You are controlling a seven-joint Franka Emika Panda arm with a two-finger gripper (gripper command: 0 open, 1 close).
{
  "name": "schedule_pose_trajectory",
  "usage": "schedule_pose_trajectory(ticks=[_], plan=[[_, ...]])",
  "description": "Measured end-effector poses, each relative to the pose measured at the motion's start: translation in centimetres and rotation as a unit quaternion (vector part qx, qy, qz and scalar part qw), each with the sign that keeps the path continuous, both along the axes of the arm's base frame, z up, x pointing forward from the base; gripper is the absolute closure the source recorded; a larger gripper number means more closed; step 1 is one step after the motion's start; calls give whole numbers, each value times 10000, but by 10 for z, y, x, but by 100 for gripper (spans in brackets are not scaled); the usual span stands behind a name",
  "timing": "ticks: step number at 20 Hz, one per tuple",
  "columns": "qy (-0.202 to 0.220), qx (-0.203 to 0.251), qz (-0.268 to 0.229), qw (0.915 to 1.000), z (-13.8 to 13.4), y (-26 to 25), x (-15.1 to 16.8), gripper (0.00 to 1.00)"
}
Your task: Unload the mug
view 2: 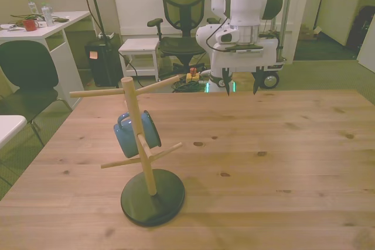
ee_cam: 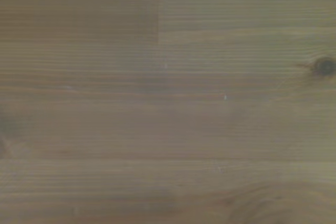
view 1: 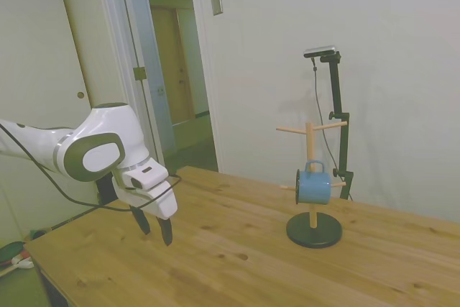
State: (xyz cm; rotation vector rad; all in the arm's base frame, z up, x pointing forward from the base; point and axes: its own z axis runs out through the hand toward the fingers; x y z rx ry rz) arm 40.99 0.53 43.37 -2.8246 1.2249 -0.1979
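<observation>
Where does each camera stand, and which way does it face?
Side view: off one table side, looking across at the mug on its wooden stand; arm and open gripper at picture's left.
Front view: across the table, facing the robot; gripper above the far edge.
Wrist view: looking down at bare table; no robot parts.
Side and front share mug, stand, gripper.

Table (view 2: 281,144): pale wood planks, visible grain and dark knots, smooth with a low sheen; wrist view shows the same grain close up. Rack (view 2: 138,133): bare light wood post and pegs, matt, on a round black base with a slight gloss. Mug (view 1: 313,186): light blue, smooth, enamel-like. Arm (view 1: 93,150): glossy white plastic shell; fingers (view 1: 167,231) matt black.
</observation>
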Motion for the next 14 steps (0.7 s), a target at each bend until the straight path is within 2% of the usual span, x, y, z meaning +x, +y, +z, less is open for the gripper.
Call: schedule_pose_trajectory(ticks=[3, 8, 14], plan=[[-33, 3, 32, 10000, 1, 0, 2, 0], [-328, -43, -83, 9994, 12, -15, 14, 0], [-862, -420, -700, 9929, 29, -56, 44, 0]])
